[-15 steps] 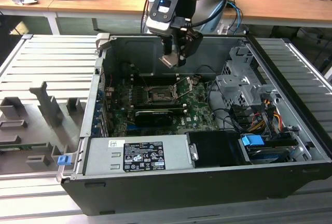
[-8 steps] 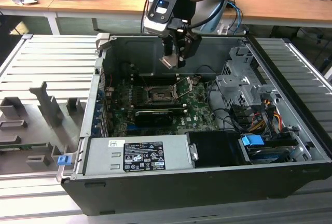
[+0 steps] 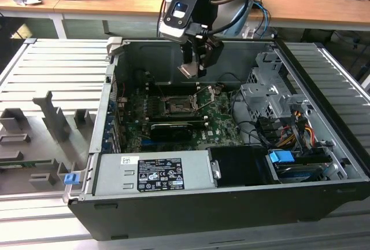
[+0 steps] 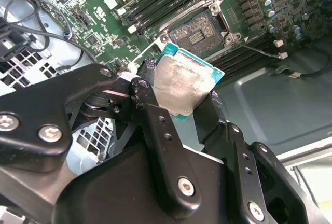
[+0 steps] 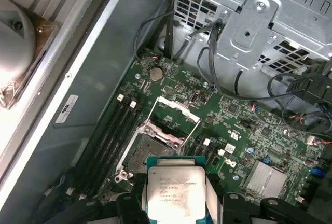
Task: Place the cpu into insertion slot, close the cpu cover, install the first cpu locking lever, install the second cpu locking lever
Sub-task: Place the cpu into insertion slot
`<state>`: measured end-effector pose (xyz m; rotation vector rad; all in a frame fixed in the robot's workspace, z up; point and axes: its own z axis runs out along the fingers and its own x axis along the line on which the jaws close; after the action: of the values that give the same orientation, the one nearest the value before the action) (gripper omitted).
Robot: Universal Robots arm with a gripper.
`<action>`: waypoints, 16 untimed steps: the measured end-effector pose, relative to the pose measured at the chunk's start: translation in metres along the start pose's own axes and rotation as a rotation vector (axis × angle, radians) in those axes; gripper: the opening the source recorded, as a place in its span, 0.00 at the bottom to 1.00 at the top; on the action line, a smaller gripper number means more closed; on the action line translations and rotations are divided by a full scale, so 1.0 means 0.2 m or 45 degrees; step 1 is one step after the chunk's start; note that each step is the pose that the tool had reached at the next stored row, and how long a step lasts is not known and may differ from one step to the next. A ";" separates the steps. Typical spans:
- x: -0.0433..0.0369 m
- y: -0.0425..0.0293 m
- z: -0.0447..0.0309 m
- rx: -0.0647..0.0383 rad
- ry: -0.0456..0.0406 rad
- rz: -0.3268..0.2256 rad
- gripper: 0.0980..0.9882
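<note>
One thin, stiff, likely fragile cpu (image 4: 184,84) hangs clamped by its edges in the hand (image 4: 179,97), above the open insertion slot (image 4: 199,32).

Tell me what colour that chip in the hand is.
The cpu is dull silver with a teal edge, best in the second wrist view.

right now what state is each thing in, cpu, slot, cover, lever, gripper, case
cpu, gripped, held above the insertion slot, not seated
insertion slot, empty, uncovered
cpu cover, flipped up, open
locking lever, unlatched, swung clear
gripper, shut on the cpu
computer case, side open
</note>
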<state>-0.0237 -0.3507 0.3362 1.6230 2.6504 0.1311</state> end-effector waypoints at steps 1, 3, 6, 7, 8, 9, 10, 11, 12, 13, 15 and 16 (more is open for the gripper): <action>0.000 0.000 0.003 0.000 -0.003 0.027 0.49; 0.000 -0.001 0.008 -0.001 -0.006 0.066 0.49; 0.000 -0.001 0.016 -0.002 -0.009 0.102 0.49; 0.000 -0.001 0.018 -0.002 -0.010 0.111 0.49; 0.000 -0.001 0.019 -0.002 -0.011 0.120 0.49; 0.000 -0.002 0.020 -0.002 -0.012 0.128 0.49; 0.000 -0.002 0.022 -0.002 -0.012 0.136 0.49; 0.000 -0.002 0.023 -0.002 -0.013 0.144 0.49; -0.001 -0.002 0.024 -0.003 -0.014 0.154 0.49; -0.001 -0.002 0.027 -0.003 -0.015 0.171 0.49; -0.001 -0.003 0.031 -0.003 -0.018 0.198 0.49; -0.001 -0.003 0.035 -0.004 -0.020 0.219 0.49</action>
<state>-0.0237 -0.3508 0.3290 1.8417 2.4945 0.1259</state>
